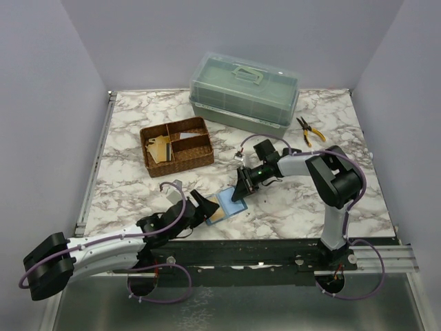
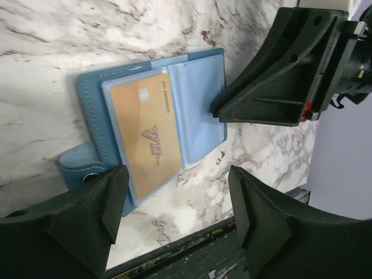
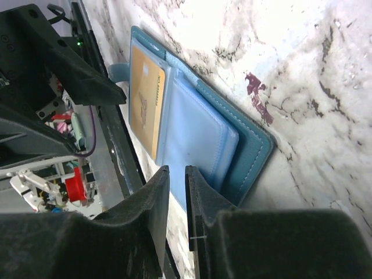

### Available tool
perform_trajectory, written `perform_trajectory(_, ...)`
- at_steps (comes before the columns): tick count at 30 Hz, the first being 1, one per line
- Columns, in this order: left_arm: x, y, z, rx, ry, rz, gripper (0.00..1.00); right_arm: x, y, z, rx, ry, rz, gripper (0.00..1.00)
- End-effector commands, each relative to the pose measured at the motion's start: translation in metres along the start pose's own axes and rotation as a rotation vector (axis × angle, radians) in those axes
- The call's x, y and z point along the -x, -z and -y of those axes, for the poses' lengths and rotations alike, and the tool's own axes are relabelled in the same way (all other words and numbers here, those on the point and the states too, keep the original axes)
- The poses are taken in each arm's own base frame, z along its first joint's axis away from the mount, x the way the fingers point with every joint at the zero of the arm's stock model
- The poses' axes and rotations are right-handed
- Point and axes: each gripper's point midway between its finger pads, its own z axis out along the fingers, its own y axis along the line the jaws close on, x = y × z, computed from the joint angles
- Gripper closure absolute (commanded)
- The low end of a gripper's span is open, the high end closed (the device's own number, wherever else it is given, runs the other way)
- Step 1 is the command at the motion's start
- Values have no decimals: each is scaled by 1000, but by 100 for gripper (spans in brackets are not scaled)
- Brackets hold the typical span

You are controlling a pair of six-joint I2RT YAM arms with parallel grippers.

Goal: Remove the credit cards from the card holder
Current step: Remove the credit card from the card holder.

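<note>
While the almost-closed right gripper (image 3: 177, 174) steadied the teal-blue folding card holder (image 2: 197, 116), the wide-open, empty left gripper (image 2: 175, 180) needed to pinch the thin tan-orange credit card (image 2: 145, 128) by its edge.

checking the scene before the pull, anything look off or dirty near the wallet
A small dark red stain marks the white marble tabletop just beside the open teal-blue folding card holder, unlike the grey veining. Otherwise nothing stands out; the tan-orange card lies flat in its pocket.

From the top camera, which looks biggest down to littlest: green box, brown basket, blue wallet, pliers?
1. the green box, clearly largest
2. the brown basket
3. the blue card holder
4. the pliers, about as long as the card holder but much thinner, so these last two are close
</note>
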Motion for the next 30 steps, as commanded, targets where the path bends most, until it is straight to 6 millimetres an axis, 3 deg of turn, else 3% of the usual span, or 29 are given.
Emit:
perform_trajectory(1, 11, 7, -32, 145, 1, 58, 24, 2, -5, 22, -97, -16, 4, 76)
perform_trajectory(5, 12, 8, -35, 164, 32, 66, 24, 1, -6, 22, -86, -20, -2, 76)
perform_trajectory(20, 31, 27, 25, -65, 63, 95, 28, 3, -5, 17, -65, -8, -7, 75)
perform_trajectory(30, 21, 4, 17, 41, 55, 80, 29, 3, -5, 16, -64, 1, -9, 75)
